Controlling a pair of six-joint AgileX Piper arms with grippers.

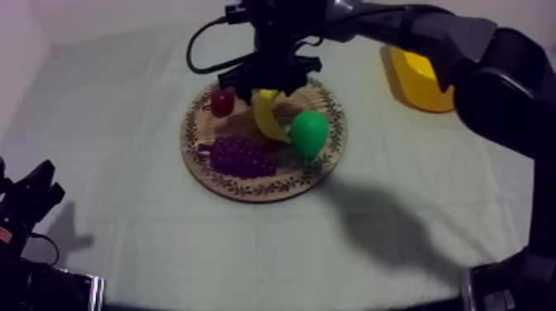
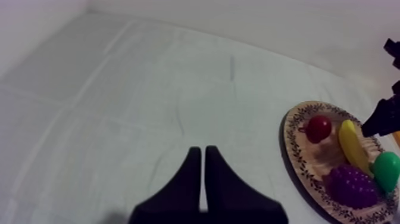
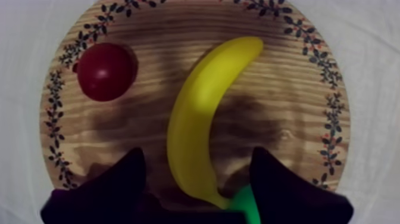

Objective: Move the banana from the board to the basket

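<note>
The yellow banana [image 1: 266, 116] lies curved on the round wooden board [image 1: 248, 188], between the small red fruit [image 1: 222, 102] and the green pear [image 1: 309, 132]. My right gripper [image 1: 266, 86] hangs just above the banana's far end. In the right wrist view that gripper [image 3: 197, 154] is open, one black finger [image 3: 119, 184] on each side of the banana [image 3: 196, 119], not touching it. My left gripper [image 1: 35, 188] rests low at the table's left; its fingers [image 2: 202, 179] lie together as a narrow wedge over bare cloth. The yellow basket [image 1: 420, 79] stands at the far right.
A bunch of purple grapes [image 1: 240, 155] lies on the board's near side, close to the banana's lower end. The pear [image 3: 244, 205] touches the banana's tip by my right finger. The right arm's link passes over the basket's right side. Bare cloth stretches between board and basket.
</note>
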